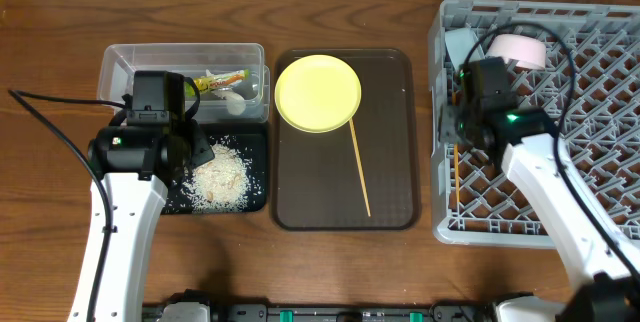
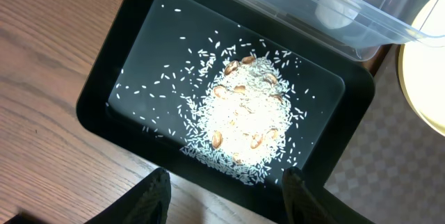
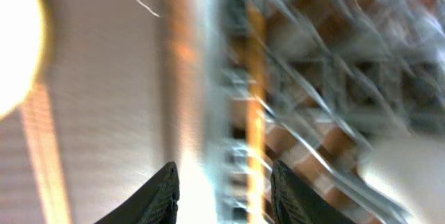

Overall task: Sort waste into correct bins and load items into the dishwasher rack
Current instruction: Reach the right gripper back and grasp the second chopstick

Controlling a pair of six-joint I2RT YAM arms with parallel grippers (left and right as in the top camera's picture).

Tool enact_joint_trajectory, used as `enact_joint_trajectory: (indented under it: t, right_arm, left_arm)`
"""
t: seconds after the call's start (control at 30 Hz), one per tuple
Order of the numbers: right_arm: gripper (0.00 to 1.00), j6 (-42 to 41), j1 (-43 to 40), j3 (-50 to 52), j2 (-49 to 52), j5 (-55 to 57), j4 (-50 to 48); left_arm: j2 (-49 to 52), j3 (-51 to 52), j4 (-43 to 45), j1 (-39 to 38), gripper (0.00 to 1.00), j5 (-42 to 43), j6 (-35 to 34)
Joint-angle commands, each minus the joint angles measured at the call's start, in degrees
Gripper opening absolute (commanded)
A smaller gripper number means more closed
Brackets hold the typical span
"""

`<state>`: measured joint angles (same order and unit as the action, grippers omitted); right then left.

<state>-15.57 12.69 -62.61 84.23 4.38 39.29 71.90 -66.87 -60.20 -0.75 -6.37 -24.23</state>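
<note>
Brown wooden surface (image 1: 330,272) fills the overhead view, and all that shows of the room is a pale strip along the top edge. Left gripper (image 2: 228,200) hangs over the black tray (image 2: 104,106), fingers about half open. The rice (image 2: 243,120) sits heaped in that tray, brownish bits among the grains. Right against the tray, the clear container (image 1: 120,62) holds the snack wrapper (image 1: 222,80) and the crumpled paper (image 1: 238,104); the wrapper's print is too small to read. Yellow plate (image 1: 317,93) and one chopstick (image 1: 360,170) lie on the brown serving tray (image 1: 390,112). Right gripper (image 3: 226,193) is over the dishwasher rack (image 1: 600,52), fingers apart in a blurred view. A second chopstick (image 1: 456,177) lies along the rack's left side.
</note>
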Motion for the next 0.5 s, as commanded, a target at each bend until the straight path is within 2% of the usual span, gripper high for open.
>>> enact_joint_trajectory:
  t: [0.0,0.27,0.47]
  right_arm:
    - [0.43,1.3,1.5,-1.7,-2.6,-12.3,-3.5]
    - [0.46,1.5,11.8,-1.5,3.1,-14.6,-6.1]
    - [0.48,-0.8,20.2,-1.5,12.5,-8.5,-7.1]
  left_arm:
    - [0.0,-0.1,-0.2,0.3,0.54,-0.1,-0.8]
    - [0.0,-0.1,-0.2,0.3,0.55,-0.1,-0.8]
    - [0.0,-0.1,-0.2,0.3,0.55,-0.1,-0.8]
